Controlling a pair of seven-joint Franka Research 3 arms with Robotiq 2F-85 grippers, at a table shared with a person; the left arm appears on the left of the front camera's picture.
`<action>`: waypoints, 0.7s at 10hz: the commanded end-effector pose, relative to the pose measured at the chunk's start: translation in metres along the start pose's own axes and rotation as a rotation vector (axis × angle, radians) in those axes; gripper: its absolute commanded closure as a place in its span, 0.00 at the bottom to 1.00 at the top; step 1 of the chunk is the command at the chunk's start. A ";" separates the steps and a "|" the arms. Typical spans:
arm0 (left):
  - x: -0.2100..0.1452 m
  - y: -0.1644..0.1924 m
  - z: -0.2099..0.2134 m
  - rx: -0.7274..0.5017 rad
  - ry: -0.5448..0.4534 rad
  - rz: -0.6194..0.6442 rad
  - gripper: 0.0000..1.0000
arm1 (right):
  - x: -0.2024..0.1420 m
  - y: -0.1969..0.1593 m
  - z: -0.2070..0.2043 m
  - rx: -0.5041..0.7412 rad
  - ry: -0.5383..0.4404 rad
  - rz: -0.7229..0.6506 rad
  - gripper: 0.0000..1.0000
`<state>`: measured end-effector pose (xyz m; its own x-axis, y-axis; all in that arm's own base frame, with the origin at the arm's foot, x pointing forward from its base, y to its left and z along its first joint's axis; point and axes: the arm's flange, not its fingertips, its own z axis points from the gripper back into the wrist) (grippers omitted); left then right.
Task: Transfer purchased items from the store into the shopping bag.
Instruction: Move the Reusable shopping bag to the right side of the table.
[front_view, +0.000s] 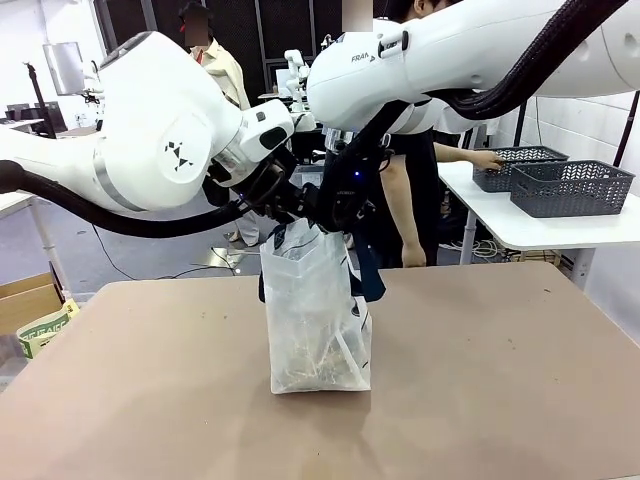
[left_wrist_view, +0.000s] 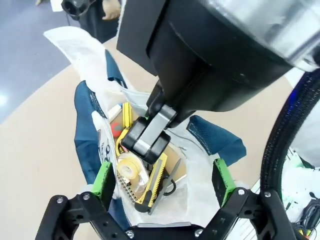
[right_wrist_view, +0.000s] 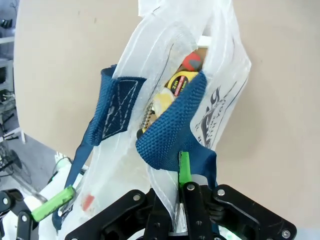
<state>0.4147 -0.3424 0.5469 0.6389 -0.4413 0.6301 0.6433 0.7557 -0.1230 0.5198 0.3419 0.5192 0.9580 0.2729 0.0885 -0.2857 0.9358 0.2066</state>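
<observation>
The left tool (left_wrist_view: 162, 181), black with green pads, hangs just above the mouth of the bag. Its fingers (left_wrist_view: 103, 177) are wide apart, with nothing gripped between them.

The right tool (right_wrist_view: 183, 170) is pressed together, clamped on a dark navy woven strap handle (right_wrist_view: 172, 135) and the plastic rim of the shopping bag (front_view: 315, 320). The bag is a translucent clear plastic sack with dark printed lettering.

We see the bag standing upright at the centre of the brown worktop (front_view: 500, 380). The right tool grips its top at 12 o'clock, and both white arms meet over it.

Inside the bag lie the purchased items (left_wrist_view: 135, 165):
- a yellow-and-black tape measure (right_wrist_view: 180, 82)
- a clear roll of tape (left_wrist_view: 131, 171)
- a flat brown cardboard-like pack (left_wrist_view: 176, 159)
- a small red-orange piece (right_wrist_view: 191, 61)

At 2 o'clock from the bag, two dark grey mesh baskets (front_view: 570, 185) sit on a white side table (front_view: 560, 235). A person's hand (front_view: 487, 158) rests at the rim of the farther one.
</observation>
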 end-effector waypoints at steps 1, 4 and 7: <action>-0.008 0.005 0.006 -0.095 -0.008 -0.019 0.00 | 0.005 0.003 -0.002 0.005 0.006 -0.023 1.00; -0.008 0.002 0.000 -0.110 0.007 -0.038 0.00 | 0.006 0.003 -0.002 0.008 0.008 -0.019 1.00; -0.006 -0.002 -0.002 -0.129 0.016 -0.054 0.00 | 0.007 0.003 -0.002 0.015 0.010 -0.014 1.00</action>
<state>0.4097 -0.3463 0.5416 0.6229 -0.4690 0.6262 0.6965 0.6969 -0.1709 0.5205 0.3437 0.5157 0.9578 0.2753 0.0831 -0.2868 0.9353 0.2071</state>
